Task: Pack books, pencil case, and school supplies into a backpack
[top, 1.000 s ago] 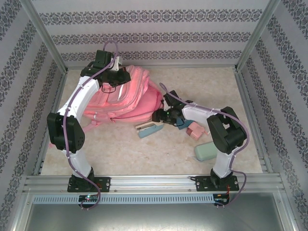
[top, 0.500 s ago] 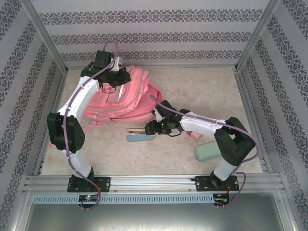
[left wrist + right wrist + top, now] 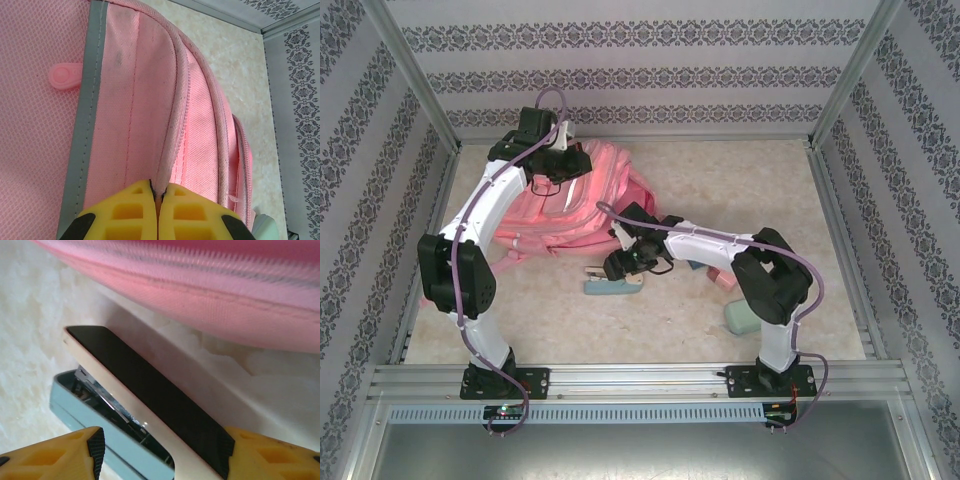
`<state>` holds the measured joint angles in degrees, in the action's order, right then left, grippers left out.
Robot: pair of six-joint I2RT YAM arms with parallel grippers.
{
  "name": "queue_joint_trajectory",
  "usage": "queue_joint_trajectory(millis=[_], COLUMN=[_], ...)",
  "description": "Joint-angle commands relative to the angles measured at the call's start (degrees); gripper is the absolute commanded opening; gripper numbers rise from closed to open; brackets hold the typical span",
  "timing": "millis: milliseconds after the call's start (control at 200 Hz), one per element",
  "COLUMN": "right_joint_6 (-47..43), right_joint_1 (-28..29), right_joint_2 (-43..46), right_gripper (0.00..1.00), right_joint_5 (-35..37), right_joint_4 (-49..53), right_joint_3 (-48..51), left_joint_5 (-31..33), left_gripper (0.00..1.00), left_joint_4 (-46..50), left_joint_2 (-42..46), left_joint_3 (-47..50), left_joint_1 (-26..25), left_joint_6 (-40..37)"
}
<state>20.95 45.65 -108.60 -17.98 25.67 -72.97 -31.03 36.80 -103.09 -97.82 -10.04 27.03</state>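
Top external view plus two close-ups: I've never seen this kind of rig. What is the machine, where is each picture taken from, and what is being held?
These are two robot arms bolted at the near edge of a table. The wide picture looks down from above and behind them. Each close-up comes from a camera on one arm's wrist. On the table lie a pink backpack, a teal stapler and a pale green pouch. The left tool is shut, pinching a seam of the backpack. The right tool straddles the stapler, which lies beside the backpack. Whether it actually grips the stapler I cannot tell.
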Motion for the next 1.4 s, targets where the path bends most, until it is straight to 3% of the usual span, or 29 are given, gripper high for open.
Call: queue_joint_trajectory(millis=[0, 260, 530, 749, 989, 1204, 1264, 1394], right_joint_6=[-2.1, -2.1, -2.3, -1.8, 0.4, 1.3, 0.3, -0.3], right_joint_1=[1.7, 3.7, 3.8, 3.7, 3.2, -0.7, -0.6, 1.8], right_joint_2=[0.5, 2.4, 2.7, 3.8, 11.5, 18.2, 17.0, 12.4], right_gripper=[0.63, 0.53, 0.33, 0.0, 0.0, 0.0, 0.15, 0.22], right_joint_5=[-0.1, 1.9, 3.7, 3.3, 4.9, 3.9, 4.4, 4.7], right_joint_4=[2.0, 2.5, 2.3, 2.3, 2.4, 1.3, 2.7, 1.8], right_joint_3=[0.5, 3.0, 2.4, 1.7, 3.4, 6.5, 5.2, 2.7], left_joint_5=[1.6, 1.2, 1.3, 1.5, 2.0, 2.1, 1.8, 1.0], left_gripper=[0.0, 0.0, 0.0, 0.0, 0.0, 0.0, 0.0, 0.0], left_joint_4=[-0.3, -0.6, -0.2, 0.0, 0.3, -0.9, -0.8, -1.0], left_joint_2=[3.1, 2.6, 2.8, 3.1, 3.4, 4.3, 4.0, 3.9], left_joint_3=[0.2, 0.1, -0.2, 0.3, -0.1, 0.4, 0.3, 0.9], left_joint_1=[1.2, 1.2, 1.2, 1.2, 1.3, 1.4, 1.3, 1.4], left_joint_6=[-0.6, -0.2, -0.3, -0.5, -0.8, -0.2, 0.0, 0.6])
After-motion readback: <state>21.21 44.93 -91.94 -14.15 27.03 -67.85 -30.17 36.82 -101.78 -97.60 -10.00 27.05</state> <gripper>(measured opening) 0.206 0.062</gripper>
